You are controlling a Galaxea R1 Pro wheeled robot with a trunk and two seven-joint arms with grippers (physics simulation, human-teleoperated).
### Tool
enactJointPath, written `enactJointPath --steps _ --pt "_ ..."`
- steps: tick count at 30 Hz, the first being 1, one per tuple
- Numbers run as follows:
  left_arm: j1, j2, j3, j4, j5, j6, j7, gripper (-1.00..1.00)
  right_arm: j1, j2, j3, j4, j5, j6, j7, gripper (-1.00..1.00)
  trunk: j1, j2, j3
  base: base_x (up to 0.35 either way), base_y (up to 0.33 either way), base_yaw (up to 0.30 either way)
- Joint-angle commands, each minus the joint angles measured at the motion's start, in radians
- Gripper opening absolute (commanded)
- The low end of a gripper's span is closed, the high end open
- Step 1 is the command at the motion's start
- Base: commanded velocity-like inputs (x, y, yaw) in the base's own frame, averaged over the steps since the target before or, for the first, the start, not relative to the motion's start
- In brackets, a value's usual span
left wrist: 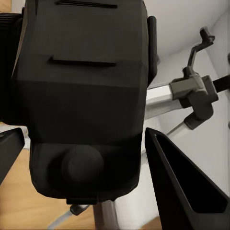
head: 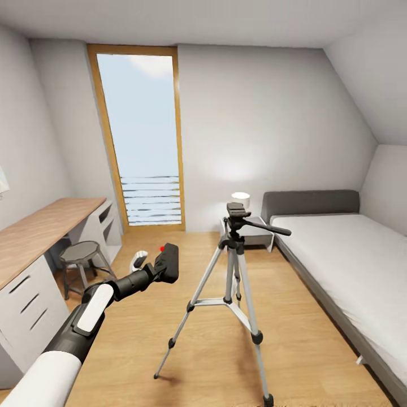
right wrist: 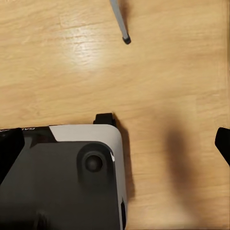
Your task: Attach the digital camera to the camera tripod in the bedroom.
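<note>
At the far left I see the wooden tabletop [head: 39, 229] along the wall, a round stool [head: 80, 252] tucked beside it. My left pincer [head: 161, 265] is clenched on the digital camera [head: 168, 262], holding it in the air left of the camera tripod [head: 233, 265], apart from its head. The tripod stands on the light wood floor [head: 316, 350], with the grey bed [head: 345, 254] to its right. My right pincer [right wrist: 117, 158] hangs over the floor; I cannot tell its state.
</note>
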Motion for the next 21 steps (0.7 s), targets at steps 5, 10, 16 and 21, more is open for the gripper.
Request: enactJointPath --steps 5,10,16,21 --pt "0.000 0.000 -0.004 0.007 0.000 0.001 0.000 -1.00 -0.002 -0.001 -0.007 0.002 -0.001 0.002 0.003 1.00 0.000 -0.001 0.000 0.000 0.000 -0.254" --pt "0.000 0.002 -0.007 0.046 -0.057 -0.034 0.018 -1.00 -0.002 -0.002 -0.007 0.001 -0.001 0.002 0.002 1.00 0.000 -0.001 0.002 0.000 0.000 -0.253" --pt "0.000 0.023 -0.008 0.270 -0.143 -0.054 0.040 -1.00 -0.001 -0.007 -0.007 0.000 -0.001 0.000 0.002 1.00 0.000 -0.001 0.004 0.000 0.000 -0.152" --pt "0.000 0.041 -0.007 0.568 -0.167 -0.134 0.038 -1.00 -0.002 -0.012 -0.007 0.000 -0.001 -0.001 0.002 1.00 0.000 -0.001 0.004 0.000 0.000 -0.021"
